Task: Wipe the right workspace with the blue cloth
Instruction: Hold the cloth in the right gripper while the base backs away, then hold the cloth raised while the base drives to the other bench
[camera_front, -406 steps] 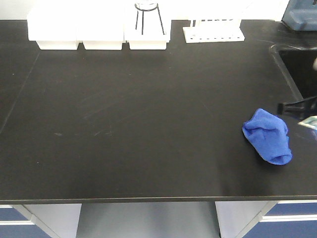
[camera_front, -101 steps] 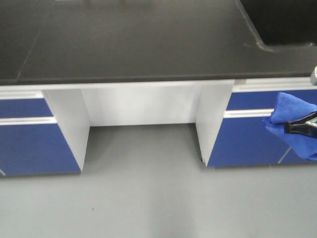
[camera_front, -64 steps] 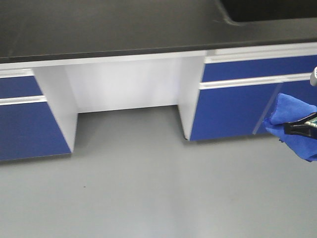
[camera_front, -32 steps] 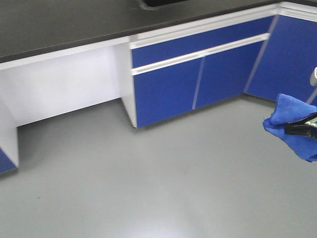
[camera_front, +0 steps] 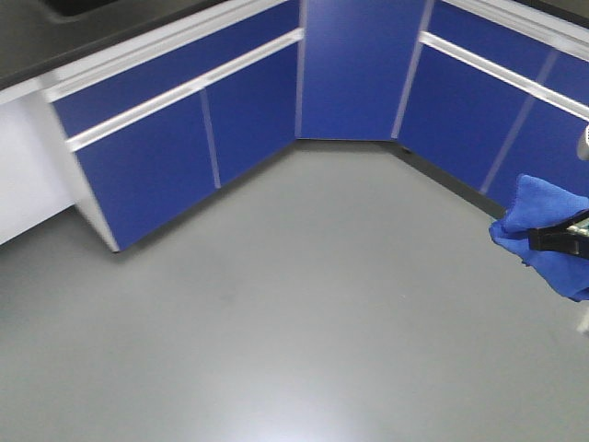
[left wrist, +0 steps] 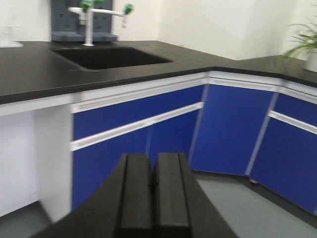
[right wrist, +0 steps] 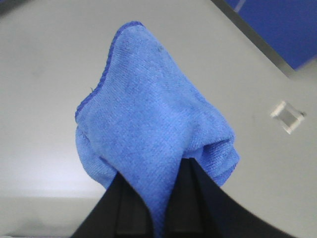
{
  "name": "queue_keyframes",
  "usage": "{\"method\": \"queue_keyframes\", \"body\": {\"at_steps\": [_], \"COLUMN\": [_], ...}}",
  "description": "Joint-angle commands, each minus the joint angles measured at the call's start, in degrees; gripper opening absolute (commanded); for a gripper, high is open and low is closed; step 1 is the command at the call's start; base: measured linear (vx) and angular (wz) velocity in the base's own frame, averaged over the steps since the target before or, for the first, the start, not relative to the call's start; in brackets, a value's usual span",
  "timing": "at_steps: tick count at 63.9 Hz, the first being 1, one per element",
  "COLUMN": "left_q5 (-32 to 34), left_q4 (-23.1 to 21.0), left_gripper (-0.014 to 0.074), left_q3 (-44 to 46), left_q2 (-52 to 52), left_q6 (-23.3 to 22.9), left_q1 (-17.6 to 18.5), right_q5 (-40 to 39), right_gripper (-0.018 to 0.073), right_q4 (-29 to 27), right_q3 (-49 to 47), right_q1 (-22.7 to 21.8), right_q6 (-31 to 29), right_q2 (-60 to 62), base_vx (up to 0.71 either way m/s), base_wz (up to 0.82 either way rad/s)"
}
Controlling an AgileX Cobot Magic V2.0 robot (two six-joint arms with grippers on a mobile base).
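Blue cloth still clamped (right gripper); cabinet corner now ahead.

Lab: blk bench w/ sink, taps.

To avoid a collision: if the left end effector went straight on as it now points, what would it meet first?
Ahead of the left end effector, most likely the blue cabinet doors below the sink counter; nothing nearer shows; depth is unclear.

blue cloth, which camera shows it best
The right wrist view: the cloth is large and central, pinched in the right gripper. The front view catches it only at the right edge, partly cut off. The left wrist view shows none of it.
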State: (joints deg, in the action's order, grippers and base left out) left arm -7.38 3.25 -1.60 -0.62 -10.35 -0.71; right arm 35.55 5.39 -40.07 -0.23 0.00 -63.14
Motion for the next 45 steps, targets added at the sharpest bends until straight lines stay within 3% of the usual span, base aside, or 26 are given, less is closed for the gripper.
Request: {"method": "queue_keyframes", "body": {"at_steps": [1,45], "left_q5": [4.56,4.56], "left_q4": [-0.36,-0.36], "left_gripper": [-0.0006,-0.0006], "left_q3": [-1.76,-1.76], "left_q2": [-0.93,-0.93], "left_q6": [-0.49,-0.49], "left_q1": [0.28,0.28], "right_q5": [-2.92,-2.92], "right_gripper": [-0.0004,-0.0004], "right_q4": [0.36,0.36], "right_q3": [-1.68,-1.68], "right_q1": [-0.17,-0.17], "right_q6": [-0.46,-0.46], "right_q2": [0.97,0.97], "base_vx": [-0.10,-0.09], "base_wz": [-0.67,-0.74]}}
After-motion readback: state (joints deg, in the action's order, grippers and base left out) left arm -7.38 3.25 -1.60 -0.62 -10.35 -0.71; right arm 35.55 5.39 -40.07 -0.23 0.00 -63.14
